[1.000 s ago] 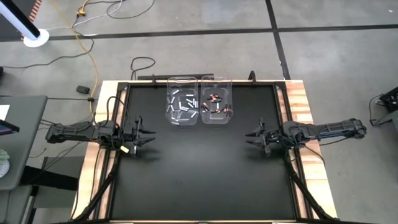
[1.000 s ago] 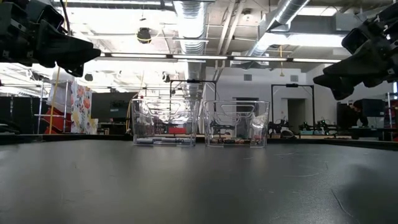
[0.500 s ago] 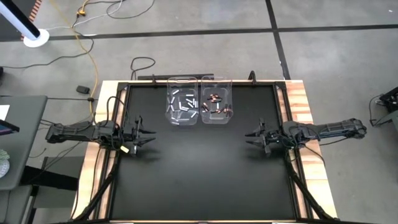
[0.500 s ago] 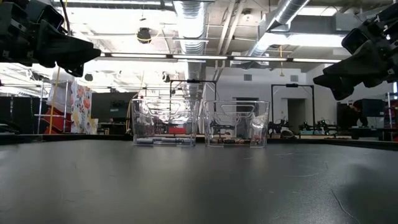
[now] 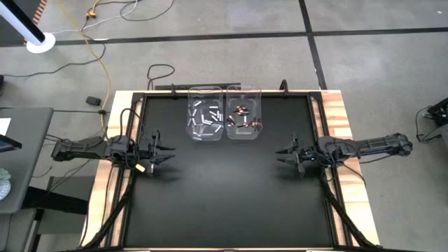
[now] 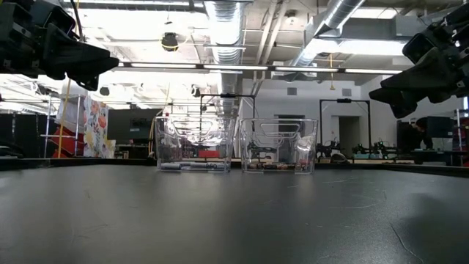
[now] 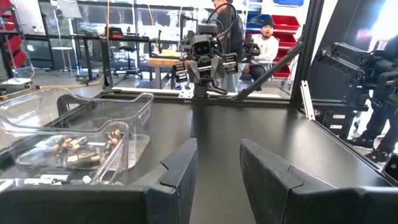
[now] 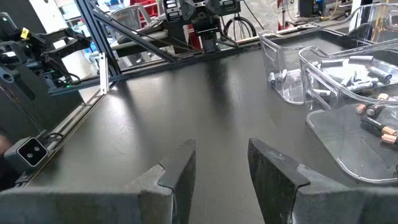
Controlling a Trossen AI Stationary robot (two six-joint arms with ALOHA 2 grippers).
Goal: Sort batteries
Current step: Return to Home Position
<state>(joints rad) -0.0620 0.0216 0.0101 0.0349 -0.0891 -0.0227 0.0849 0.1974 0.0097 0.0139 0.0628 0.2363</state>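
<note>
Two clear plastic bins stand side by side at the table's far edge. The left bin (image 5: 205,122) holds several white batteries (image 8: 348,70). The right bin (image 5: 243,120) holds several copper and dark batteries (image 8: 375,118); these also show in the left wrist view (image 7: 81,149). My left gripper (image 5: 170,151) hovers at the table's left side, open, with nothing between its fingers (image 7: 217,146). My right gripper (image 5: 279,154) hovers at the table's right side, open as well (image 8: 221,149). Both point level toward the table's middle and stand well clear of the bins.
The black tabletop (image 5: 224,189) stretches bare between the two arms and toward the near edge. A dark metal frame (image 5: 318,126) runs around the table. In the left wrist view, people (image 7: 267,37) sit in the room beyond the table.
</note>
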